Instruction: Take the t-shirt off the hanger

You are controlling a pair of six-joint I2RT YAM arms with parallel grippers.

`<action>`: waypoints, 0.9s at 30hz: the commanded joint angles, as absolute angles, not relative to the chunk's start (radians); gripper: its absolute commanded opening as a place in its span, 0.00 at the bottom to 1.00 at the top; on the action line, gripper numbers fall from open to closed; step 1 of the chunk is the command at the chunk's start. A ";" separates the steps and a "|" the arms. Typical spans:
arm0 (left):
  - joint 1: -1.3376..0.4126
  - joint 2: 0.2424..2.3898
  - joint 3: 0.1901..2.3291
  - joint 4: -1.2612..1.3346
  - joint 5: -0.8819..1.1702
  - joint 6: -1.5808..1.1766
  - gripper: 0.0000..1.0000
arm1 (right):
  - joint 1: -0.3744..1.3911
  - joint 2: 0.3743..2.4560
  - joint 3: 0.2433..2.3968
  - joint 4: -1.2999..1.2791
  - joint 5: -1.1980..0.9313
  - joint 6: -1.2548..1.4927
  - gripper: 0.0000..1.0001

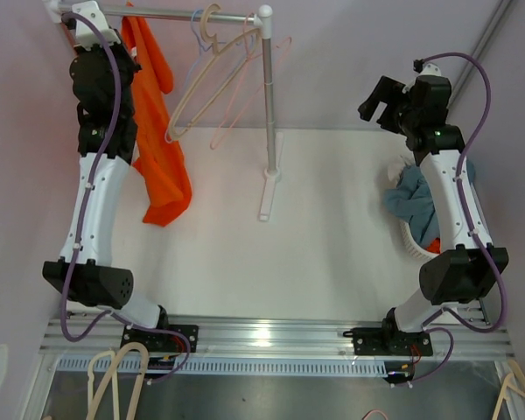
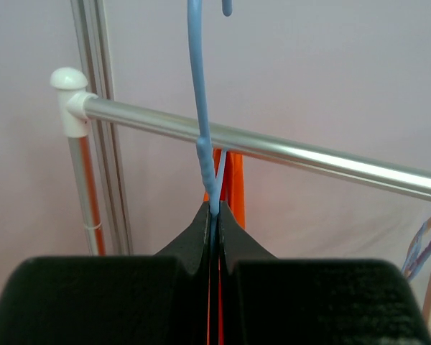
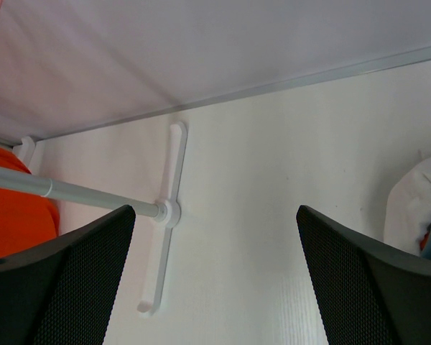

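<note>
An orange t-shirt [image 1: 160, 144] hangs at the left end of the metal rail [image 1: 166, 13]. My left gripper [image 1: 127, 54] is up beside the shirt's top. In the left wrist view it [image 2: 214, 212] is shut on the neck of a blue hanger [image 2: 199, 108], whose hook rises past the rail [image 2: 309, 154]. Orange cloth [image 2: 235, 180] shows just behind the jaws. My right gripper [image 1: 381, 101] is open and empty, held above the table at the right. Its wrist view [image 3: 215, 273] shows the rack's foot [image 3: 165, 237] and an edge of the t-shirt [image 3: 14, 215].
Several empty beige, pink and blue hangers [image 1: 219, 79] hang on the rail's right part. The rack's upright pole [image 1: 269, 105] stands mid-table. A white basket [image 1: 411, 245] with blue cloth [image 1: 411, 201] sits under the right arm. More hangers [image 1: 114, 376] lie at the near edge.
</note>
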State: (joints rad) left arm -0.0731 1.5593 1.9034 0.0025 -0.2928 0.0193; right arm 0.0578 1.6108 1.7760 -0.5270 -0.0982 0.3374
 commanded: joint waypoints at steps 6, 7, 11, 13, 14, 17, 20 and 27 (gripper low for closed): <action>-0.202 1.399 1.773 0.137 -0.655 0.135 0.01 | 0.190 1.529 1.781 -0.563 -0.187 0.252 1.00; -0.216 1.393 1.775 0.135 -0.685 0.153 0.01 | 0.205 1.514 1.778 -0.564 -0.193 0.245 0.99; -0.253 1.347 1.750 0.069 -0.788 0.112 0.01 | 0.250 1.468 1.747 -0.534 -0.297 0.244 0.99; -0.261 1.325 1.740 0.025 -0.856 0.060 0.01 | 0.270 1.454 1.721 -0.508 -0.415 0.235 0.99; -0.271 1.313 1.735 -0.047 -0.880 0.039 0.01 | 0.288 1.447 1.717 -0.502 -0.449 0.216 1.00; -0.304 1.293 1.683 -0.095 -0.983 0.012 0.01 | 0.411 1.433 1.689 -0.509 -0.441 0.160 0.99; -0.319 1.256 1.616 -0.141 -1.084 0.005 0.01 | 0.578 1.350 1.555 -0.414 -0.355 0.083 1.00; -0.379 1.209 1.582 -0.336 -1.253 -0.121 0.01 | 0.805 1.227 1.275 -0.103 -0.393 0.080 0.99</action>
